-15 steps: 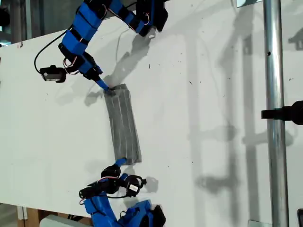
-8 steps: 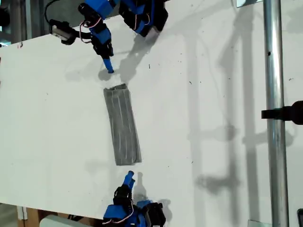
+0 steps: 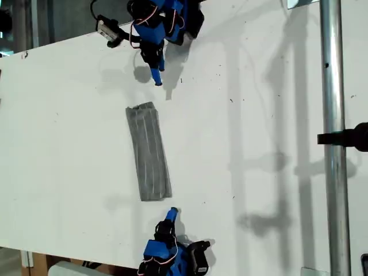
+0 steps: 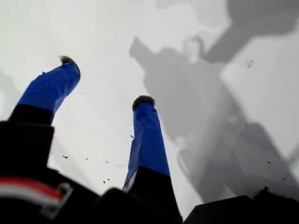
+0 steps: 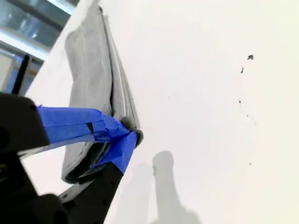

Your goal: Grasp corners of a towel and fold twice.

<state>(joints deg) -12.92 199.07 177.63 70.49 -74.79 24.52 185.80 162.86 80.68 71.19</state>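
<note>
Towel point(image 3: 148, 152) lies as a narrow folded strip, flat on the white tabletop point(image 3: 69, 115), with nothing on it. One arm point(image 3: 158, 23) is at the exterior view's top and another arm point(image 3: 172, 256) at its bottom. Both are cut off by the frame, clear of the towel; can't tell which is which. Metal pole point(image 3: 333, 144) crosses the exterior view's right. My first claw point(image 4: 106, 81) is spread apart over bare tabletop, empty. My second claw point(image 5: 133, 135) is pinched closed, empty, with the towel just beyond its tips.

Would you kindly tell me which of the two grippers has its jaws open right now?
My first gripper: its two blue fingers stand well apart over the bare table. My second gripper has its tips pressed together, with the towel beyond them.
</note>
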